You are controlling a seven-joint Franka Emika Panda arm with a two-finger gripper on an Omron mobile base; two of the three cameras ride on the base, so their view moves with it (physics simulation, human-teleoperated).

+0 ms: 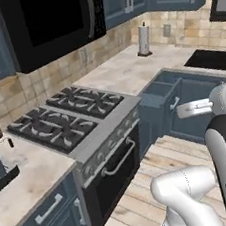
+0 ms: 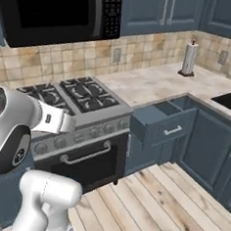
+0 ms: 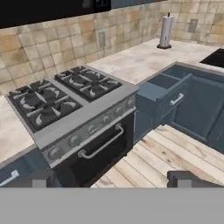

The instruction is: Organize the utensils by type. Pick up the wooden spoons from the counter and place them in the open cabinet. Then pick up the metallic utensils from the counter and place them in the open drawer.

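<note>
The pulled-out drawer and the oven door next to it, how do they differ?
The drawer stands open, dark blue with a short handle; the oven door is shut, black, with a long bar handle. The drawer is shallow, the oven door taller. Both face the wooden floor.

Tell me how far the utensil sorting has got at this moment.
Nothing looks done: the drawer stands pulled out, with no utensil visible inside it. Nothing is in hand; the gripper is open and empty, facing the stove. No spoons or metal utensils show on the counter here, so all of the picking and placing appears to remain.
</note>
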